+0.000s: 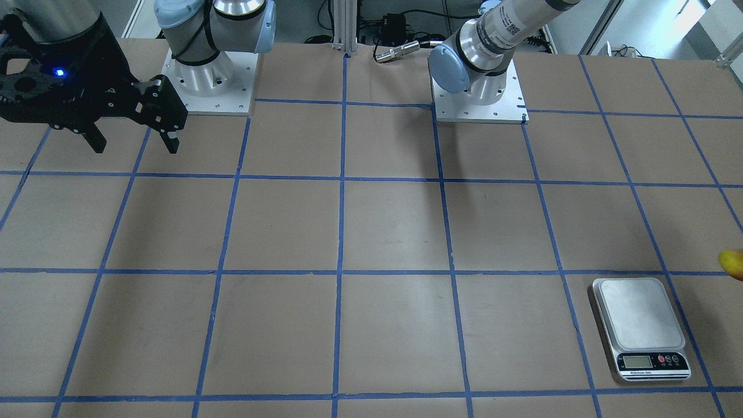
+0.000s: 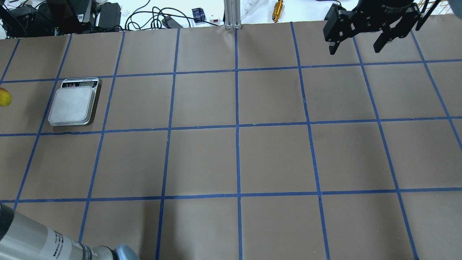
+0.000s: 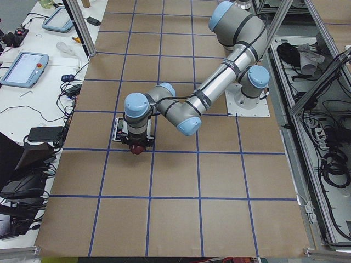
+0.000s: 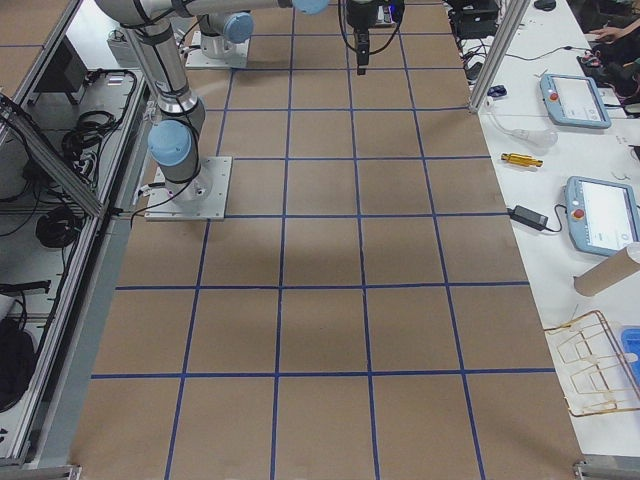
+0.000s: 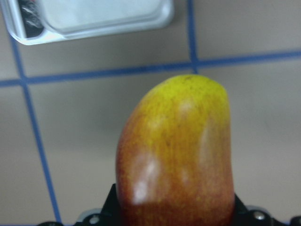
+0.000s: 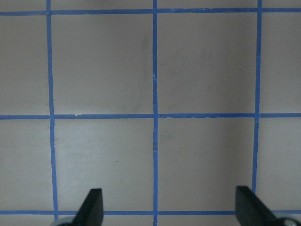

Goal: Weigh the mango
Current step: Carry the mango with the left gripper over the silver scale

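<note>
The mango, yellow at its tip and red lower down, fills the left wrist view, held between the jaws of my left gripper. Only its yellow end shows at the edge of the front view and the overhead view. The silver scale lies beside it with its platform bare; it also shows in the front view and at the top left of the left wrist view. The mango is off to the side of the scale, not over it. My right gripper is open and empty, high over the far right of the table.
The brown table carries a grid of blue tape. The arm bases stand at the robot's side. Cables and small items lie beyond the far edge. Tablets sit on a side bench.
</note>
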Controlling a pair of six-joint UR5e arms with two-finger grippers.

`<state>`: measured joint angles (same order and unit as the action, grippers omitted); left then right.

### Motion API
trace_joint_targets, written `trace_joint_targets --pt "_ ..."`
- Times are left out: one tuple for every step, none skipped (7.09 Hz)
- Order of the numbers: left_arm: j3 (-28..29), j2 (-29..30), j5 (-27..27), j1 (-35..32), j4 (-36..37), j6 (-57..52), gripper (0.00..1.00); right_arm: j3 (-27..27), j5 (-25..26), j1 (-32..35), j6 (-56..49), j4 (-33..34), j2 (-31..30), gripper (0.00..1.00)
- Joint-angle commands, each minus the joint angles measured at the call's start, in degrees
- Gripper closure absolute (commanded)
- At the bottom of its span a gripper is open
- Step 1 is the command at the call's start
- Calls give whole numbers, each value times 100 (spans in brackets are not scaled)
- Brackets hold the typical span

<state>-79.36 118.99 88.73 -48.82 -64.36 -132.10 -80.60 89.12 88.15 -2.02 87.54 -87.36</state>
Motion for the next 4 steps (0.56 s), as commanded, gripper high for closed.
trace_joint_targets --pt "8 98 -22 -706 -68 1271 100 0 0 0 0 0 0 0" --pt "-35 238 -31 -803 -68 1718 100 0 0 -9 0 0 0 0" --pt "-71 430 -40 -900 1 1940 100 0 0 0 0 0 0 0" --pt "-184 519 -23 -919 19 1916 100 0 0 0 0 0 0 0"
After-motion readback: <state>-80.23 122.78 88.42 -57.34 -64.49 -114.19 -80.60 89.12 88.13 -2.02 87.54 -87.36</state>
